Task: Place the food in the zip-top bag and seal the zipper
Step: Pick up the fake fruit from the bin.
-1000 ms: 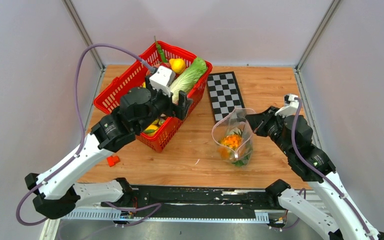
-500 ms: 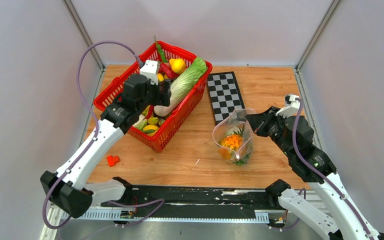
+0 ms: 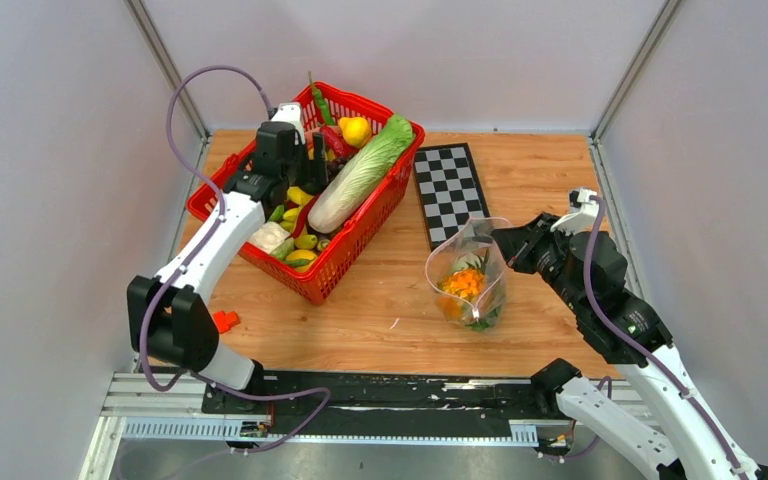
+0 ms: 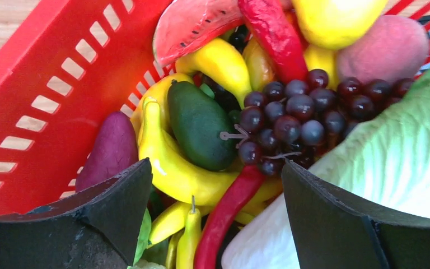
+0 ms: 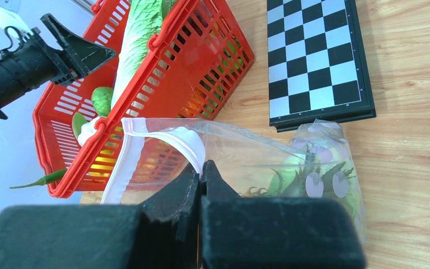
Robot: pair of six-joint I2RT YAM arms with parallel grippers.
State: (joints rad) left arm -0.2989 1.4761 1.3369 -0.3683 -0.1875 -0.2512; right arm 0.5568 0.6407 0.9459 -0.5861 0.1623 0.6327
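The clear zip-top bag [image 3: 472, 268] stands open on the wooden table, with an orange piece [image 3: 463, 283] and green pieces inside. My right gripper [image 3: 507, 240] is shut on the bag's mouth edge; in the right wrist view its tips [image 5: 201, 167] pinch the pale zipper [image 5: 124, 162]. More food fills the red basket [image 3: 343, 262]: a long lettuce [image 3: 360, 175], yellow bananas [image 4: 173, 168], a red chilli [image 4: 229, 207], dark grapes [image 4: 291, 117] and a green avocado [image 4: 199, 123]. My left gripper [image 3: 298, 152] hangs open just above this pile [image 4: 215, 168], holding nothing.
A chessboard [image 3: 450, 185] lies between the basket and the bag, towards the back. A small red-orange piece [image 3: 225, 321] sits on the table near the left arm's base. Grey walls close in both sides and the back.
My left arm has stretched out and carried its open gripper from the basket's near side to its far-left part, low over the food. The right gripper and bag have not moved.
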